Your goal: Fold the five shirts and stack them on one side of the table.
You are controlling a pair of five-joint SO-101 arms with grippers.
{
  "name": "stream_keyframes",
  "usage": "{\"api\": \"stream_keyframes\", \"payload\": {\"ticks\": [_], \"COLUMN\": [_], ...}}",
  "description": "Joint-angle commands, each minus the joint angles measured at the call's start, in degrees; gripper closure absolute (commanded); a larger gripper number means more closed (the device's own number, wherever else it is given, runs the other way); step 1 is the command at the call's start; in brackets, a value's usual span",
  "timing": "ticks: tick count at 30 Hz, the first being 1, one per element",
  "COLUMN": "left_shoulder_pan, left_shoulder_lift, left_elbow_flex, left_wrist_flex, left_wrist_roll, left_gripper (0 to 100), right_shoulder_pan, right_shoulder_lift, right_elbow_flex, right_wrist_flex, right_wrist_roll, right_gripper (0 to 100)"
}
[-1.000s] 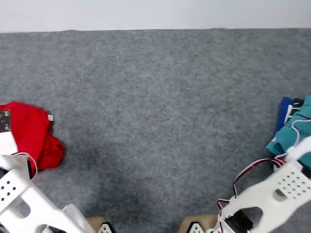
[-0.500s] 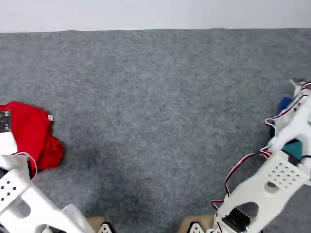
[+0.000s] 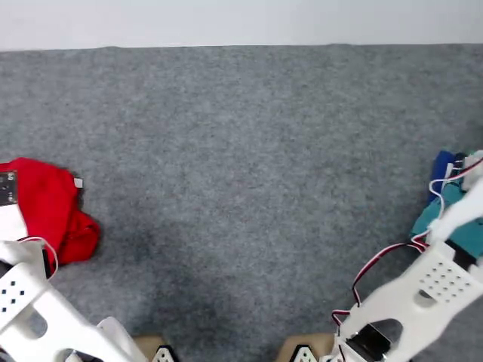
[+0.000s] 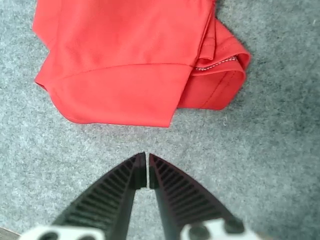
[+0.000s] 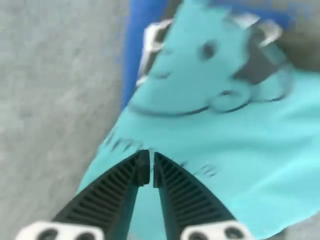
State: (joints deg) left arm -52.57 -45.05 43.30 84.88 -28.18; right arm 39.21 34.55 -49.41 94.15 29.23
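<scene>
Table (image 3: 241, 136) — grey felt, cloth parked at two opposite edges; red shirt (image 3: 47, 210) folded at the left edge, teal shirt (image 3: 432, 220) lying on a blue shirt (image 3: 444, 167) at the right edge, wide bare felt between the piles.

Left arm (image 3: 30, 309) sits next to the red one; right arm (image 3: 423, 290) reaches over the teal pile, so each pile has its own nearer arm.

Left gripper (image 4: 148, 172): jaws closed, nothing between them; tips above bare felt just short of the red shirt's folded hem, shirt dead ahead of the tips, its long fold edge lying across the jaw line.

Right gripper (image 5: 150, 170): jaws closed, no fabric visibly pinched; tips above the teal cloth near its edge — can't tell if they touch it; blue strip shows past that edge.

Judgement: next pick is the left arm's; red shirt is just ahead of it, so it needs jaws opened and a short reach, not just a drop.
</scene>
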Motion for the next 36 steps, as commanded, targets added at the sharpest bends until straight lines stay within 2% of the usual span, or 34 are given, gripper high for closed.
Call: {"api": "stream_keyframes", "payload": {"ticks": [1,6,9,12,18,23,31,36], "left_shoulder_pan": [-0.4,-0.4,-0.4,-0.4,-0.4,-0.4,-0.4,-0.4], "left_shoulder_lift": [-1.0,-1.2,-1.2,-1.2,-1.2,-1.2,-1.2,-1.2], "left_elbow_flex": [-0.2,-0.2,-0.2,-0.2,-0.2,-0.2,-0.3,-0.3], "left_wrist_flex": [0.5,0.5,0.5,1.3,1.3,1.4,1.4,1.4], "left_wrist_roll": [-0.5,-0.5,-0.5,-0.6,-0.6,-0.6,-0.6,-0.6], "left_gripper": [98,98,98,98,98,98,98,98], "right_shoulder_pan": [1.0,-0.6,-1.2,-1.1,-0.9,3.6,15.3,16.6], "right_shoulder_lift": [2.1,14.3,17.0,15.8,11.7,11.2,18.8,25.9], "right_elbow_flex": [-3.1,-3.5,-4.6,-8.1,-20.4,-28.0,-26.7,-28.7], "right_wrist_flex": [-11.2,-26.2,-28.5,-24.8,-9.8,0.0,-2.9,-6.4], "right_wrist_roll": [0.7,0.5,0.5,0.4,0.7,0.9,8.8,8.5], "right_gripper": [97.8,98.0,98.0,98.0,98.0,98.0,98.0,98.0]}}
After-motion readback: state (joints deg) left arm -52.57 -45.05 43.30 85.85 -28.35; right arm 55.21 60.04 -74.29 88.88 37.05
